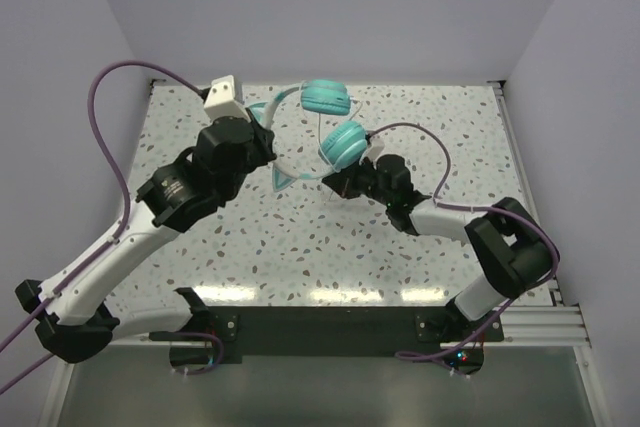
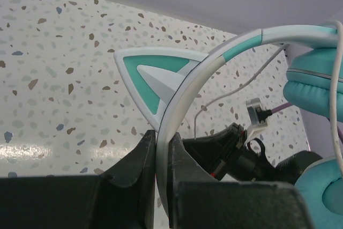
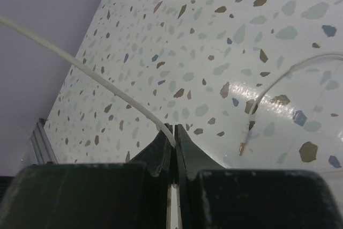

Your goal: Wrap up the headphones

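Note:
The headphones point(image 1: 333, 119) are held above the speckled table, with two teal ear cups point(image 1: 326, 97) and a pale headband with cat ears point(image 1: 283, 179). My left gripper point(image 2: 162, 144) is shut on the headband point(image 2: 177, 97), just below a pointed cat ear point(image 2: 153, 76). My right gripper point(image 3: 174, 135) is shut on the thin pale cable point(image 3: 80, 64), which runs up to the left. The cable's free end with its plug point(image 3: 242, 147) hangs just right of the right fingers. In the top view the right gripper point(image 1: 335, 185) sits just below the lower ear cup point(image 1: 343, 143).
Thick purple robot cables point(image 1: 110, 137) loop at the left and another point(image 1: 430, 142) by the right arm. White walls close the table on three sides. A metal rail point(image 1: 530, 322) runs along the near right edge.

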